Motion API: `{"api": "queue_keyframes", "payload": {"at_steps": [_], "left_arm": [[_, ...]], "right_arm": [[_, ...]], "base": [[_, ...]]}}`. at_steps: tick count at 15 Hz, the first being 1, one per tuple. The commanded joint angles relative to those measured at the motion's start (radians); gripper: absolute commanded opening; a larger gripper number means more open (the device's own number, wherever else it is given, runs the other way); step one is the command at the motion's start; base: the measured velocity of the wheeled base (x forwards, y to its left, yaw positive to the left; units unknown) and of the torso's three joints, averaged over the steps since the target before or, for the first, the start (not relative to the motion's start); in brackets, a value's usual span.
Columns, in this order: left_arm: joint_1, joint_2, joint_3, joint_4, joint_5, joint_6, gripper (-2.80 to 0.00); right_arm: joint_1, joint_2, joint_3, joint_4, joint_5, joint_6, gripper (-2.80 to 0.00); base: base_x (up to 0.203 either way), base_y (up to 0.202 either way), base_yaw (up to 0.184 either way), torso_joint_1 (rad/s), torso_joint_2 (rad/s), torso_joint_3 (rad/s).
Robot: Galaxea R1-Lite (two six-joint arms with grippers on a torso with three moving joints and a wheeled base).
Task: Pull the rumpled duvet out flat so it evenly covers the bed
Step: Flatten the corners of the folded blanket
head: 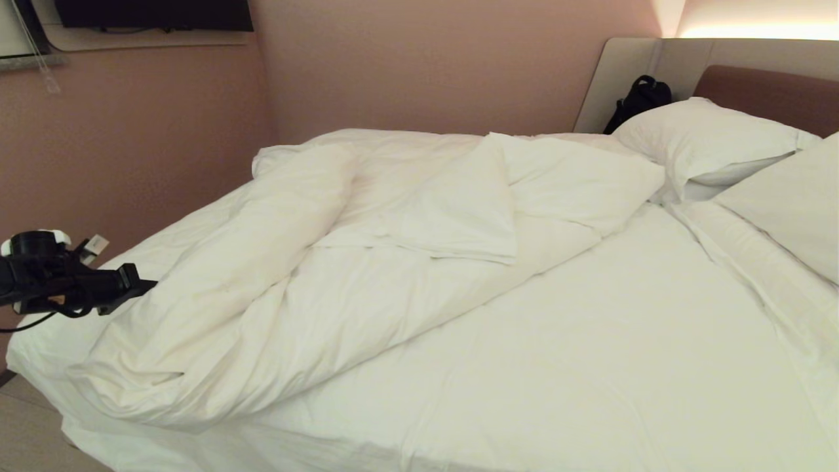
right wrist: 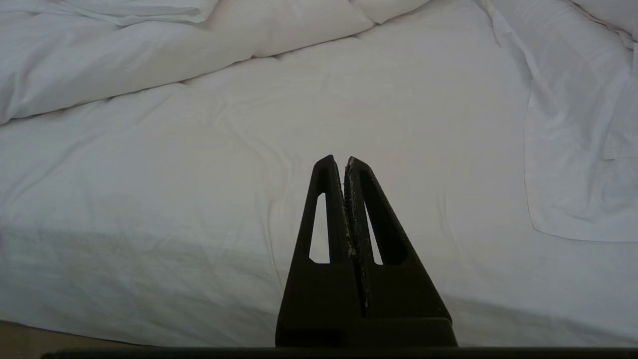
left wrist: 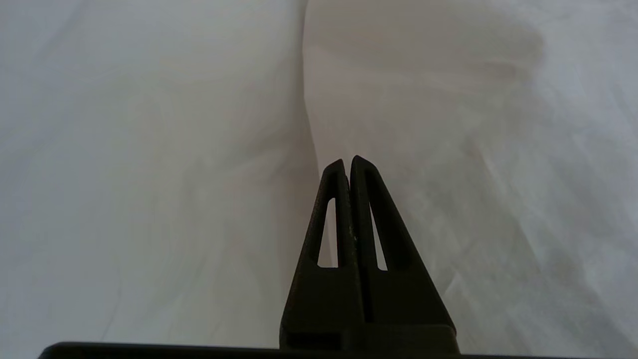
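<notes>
Left wrist view shows the left gripper (left wrist: pixel 348 162) with its two fingers pressed together on nothing, its tips hovering just above a long soft fold of the duvet (left wrist: pixel 423 124). From the head view that same gripper (head: pixel 134 278) reaches in from the left edge, at the end of the bulky roll where the duvet (head: pixel 314 262) is heaped toward the foot and wall side of the bed (head: pixel 590 367). Farther out, a folded-back flap lies across the middle and the near half of the mattress sheet (head: pixel 623 328) is bare up to the pillows (head: pixel 708 141). The right gripper (right wrist: pixel 338 159) is likewise closed and empty, held over the near bedside. This looks like the approach step, before any grasp. Next, I judge, the left jaws must part, sink onto the roll's edge and pinch enough cloth to drag it outward without slipping.
</notes>
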State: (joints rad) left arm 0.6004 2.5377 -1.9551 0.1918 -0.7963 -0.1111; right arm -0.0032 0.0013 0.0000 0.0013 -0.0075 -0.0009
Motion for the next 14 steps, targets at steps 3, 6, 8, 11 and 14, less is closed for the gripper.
{"api": "queue_keyframes", "payload": {"at_steps": [3,6,8,11,14], "left_arm": [[0.0,0.009,0.001,-0.038,-0.015,-0.001,-2.8],[0.001,0.009,0.001,-0.051,-0.018,0.0,0.0],[0.001,0.01,0.001,-0.049,-0.061,0.025,0.0],[0.003,0.0,0.002,-0.045,-0.096,0.052,0.0],[0.002,0.008,0.002,-0.049,-0.127,0.055,0.0]], "right_arm": [[0.0,0.0,0.0,0.0,0.0,-0.001,-2.8],[0.0,0.0,0.0,0.0,0.0,-0.001,-2.8],[0.0,0.001,0.0,0.0,0.0,-0.001,-2.8],[0.0,0.0,0.0,0.0,0.0,0.0,-2.8],[0.0,0.0,0.0,0.0,0.0,-0.001,-2.8]], "base": [[0.0,0.0,0.0,0.0,0.0,0.0],[0.0,0.0,0.0,0.0,0.0,0.0],[0.0,0.0,0.0,0.0,0.0,0.0],[0.0,0.0,0.0,0.0,0.0,0.0],[0.0,0.0,0.0,0.0,0.0,0.0]]}}
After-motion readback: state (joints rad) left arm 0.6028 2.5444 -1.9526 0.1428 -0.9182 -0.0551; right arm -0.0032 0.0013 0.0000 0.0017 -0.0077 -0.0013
